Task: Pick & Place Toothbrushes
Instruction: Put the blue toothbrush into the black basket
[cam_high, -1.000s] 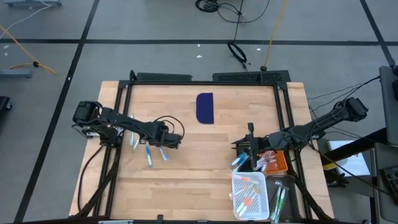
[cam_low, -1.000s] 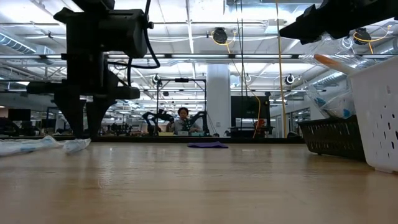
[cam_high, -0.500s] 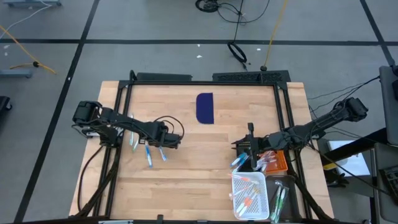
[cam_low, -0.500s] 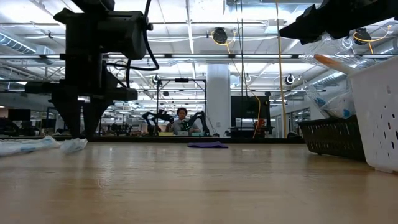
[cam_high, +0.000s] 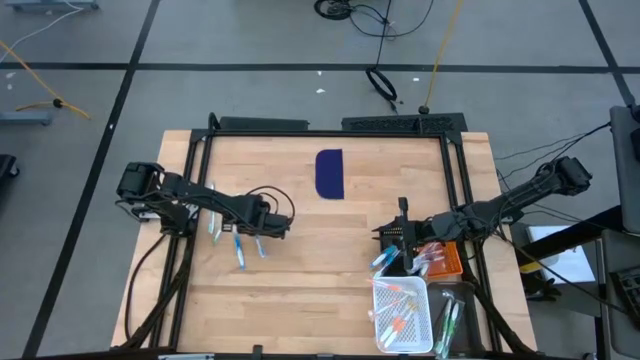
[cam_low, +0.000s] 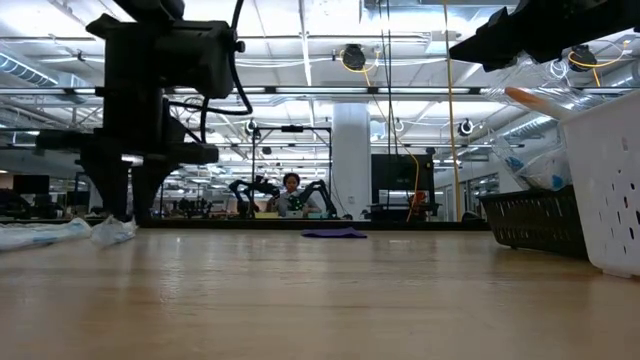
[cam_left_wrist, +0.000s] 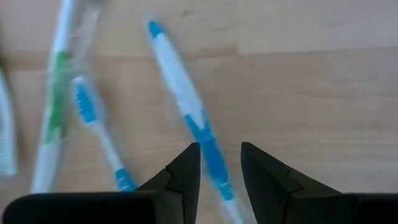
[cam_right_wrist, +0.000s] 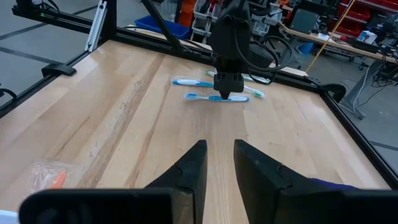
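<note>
Two dark arms are reaching over the pale wooden table (cam_high: 300, 290) in the high view. The left hand (cam_high: 262, 226) is hanging over a few thin blue-and-white plastic toothbrushes (cam_high: 238, 247) lying loose on the boards, while the right hand (cam_high: 400, 235) is waiting by a white perforated plastic basket (cam_high: 402, 312) holding more brushes, with an orange tray (cam_high: 447, 262) just beside it. A dark blue flat rectangle (cam_high: 330, 173) is lying near the table's far edge.

In the low view the left hand (cam_low: 122, 205) is standing just above the boards, its tips blocking whatever lies under them; the white basket (cam_low: 612, 190) is getting cut off by the frame edge.

In the left wrist view the fingers (cam_left_wrist: 186, 177) are standing apart, straddling one blue-and-white toothbrush (cam_left_wrist: 186, 112) without pinching it. A green-and-white one (cam_left_wrist: 56, 106) is lying nearby, blurred.

In the right wrist view the right fingers (cam_right_wrist: 189, 168) are sitting slightly parted, holding nothing, and the left hand (cam_right_wrist: 227, 87) is showing far off over the toothbrushes (cam_right_wrist: 214, 97).
</note>
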